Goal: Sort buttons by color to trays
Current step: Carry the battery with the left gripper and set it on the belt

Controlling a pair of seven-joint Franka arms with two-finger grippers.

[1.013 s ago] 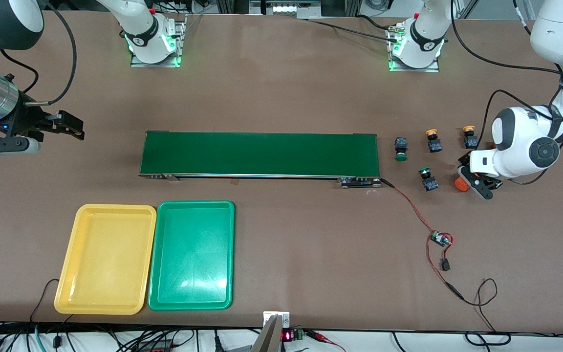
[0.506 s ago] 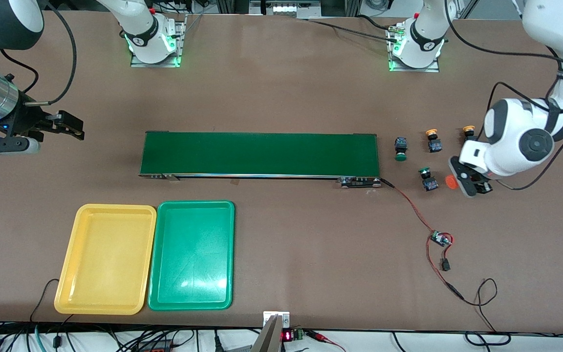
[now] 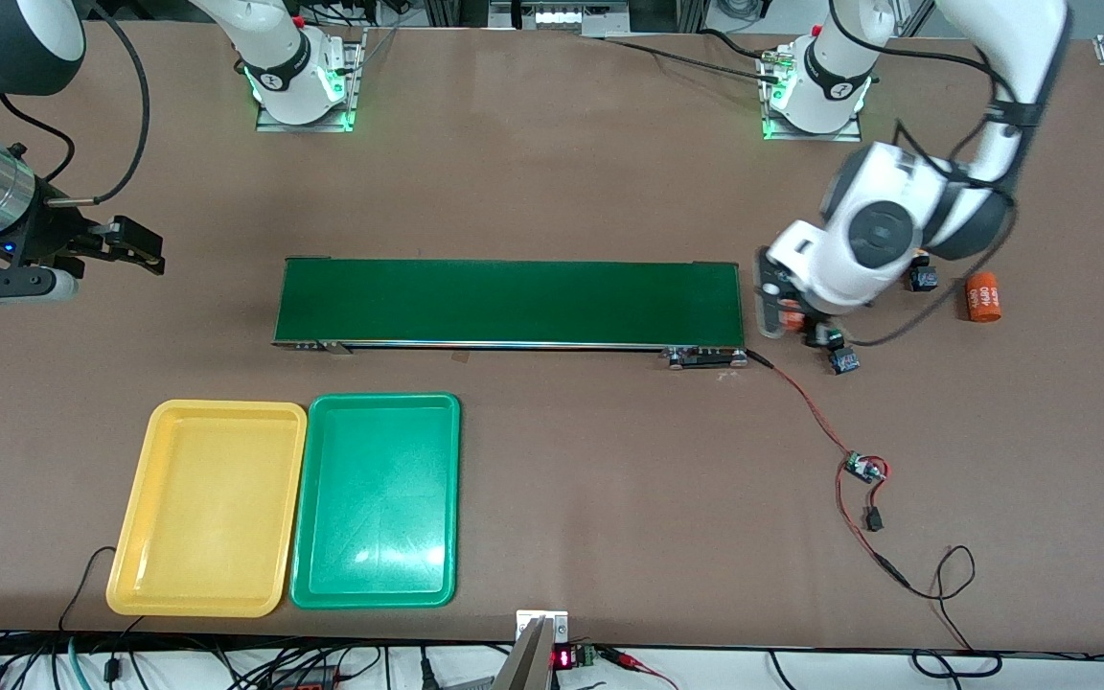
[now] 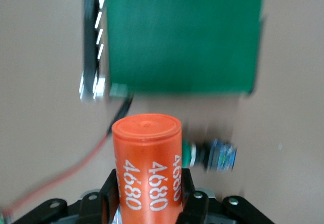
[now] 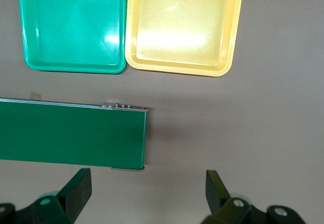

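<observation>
A long dark-green conveyor belt [image 3: 509,302] lies lengthwise mid-table. A red wire [image 3: 806,407] runs from its end at the left arm's side to a small circuit board [image 3: 863,468]. One orange cylinder printed "4680" [image 3: 983,297] lies on the table beyond that end.

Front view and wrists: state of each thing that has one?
left end effector: shut on orange cylinder, over the table by the conveyor's end
right end effector: open, waiting, holding nothing
second orange cylinder: lying on its side on the table
green-capped button: on its side on the table, unsorted
yellow tray: no buttons in it
green tray: no buttons in it
</observation>
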